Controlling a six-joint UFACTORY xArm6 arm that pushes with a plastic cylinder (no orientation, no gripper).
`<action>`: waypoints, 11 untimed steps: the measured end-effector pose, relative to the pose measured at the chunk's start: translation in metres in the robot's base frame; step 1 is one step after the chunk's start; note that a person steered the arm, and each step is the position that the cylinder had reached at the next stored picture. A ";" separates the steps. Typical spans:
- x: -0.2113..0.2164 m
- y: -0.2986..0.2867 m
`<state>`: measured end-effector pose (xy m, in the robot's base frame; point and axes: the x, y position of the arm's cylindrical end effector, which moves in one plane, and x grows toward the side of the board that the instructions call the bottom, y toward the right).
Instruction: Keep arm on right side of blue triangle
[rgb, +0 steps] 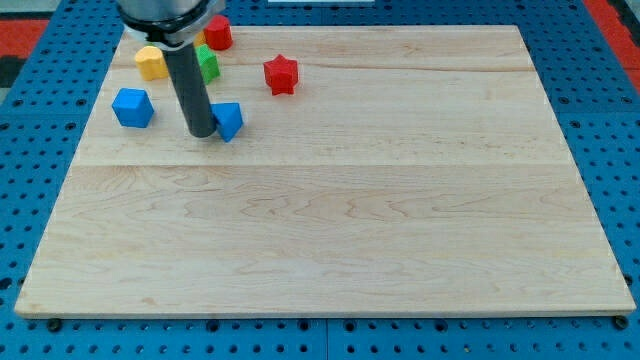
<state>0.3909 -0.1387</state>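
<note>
Touching my tip (201, 133) — blue triangle (229, 120) on its view-right side.

**Lighting and image quality**

Even, bright light is covering the whole board (330, 200); nothing is sitting in dimness. Shadows are staying short and soft: a faint one is hugging the base of the rod near my tip (201, 133), small ones are sitting under the blue cube (132, 107) and red star (282, 74). No hard glare is showing; the wood is only looking slightly paler toward the view's top. Focus is holding across the board, grain lines reading clearly. The rod's top is getting cropped by the frame. The board edges are narrowing toward the top, with no obvious bending.
</note>
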 end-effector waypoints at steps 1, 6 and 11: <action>-0.006 0.001; 0.041 0.029; -0.052 0.144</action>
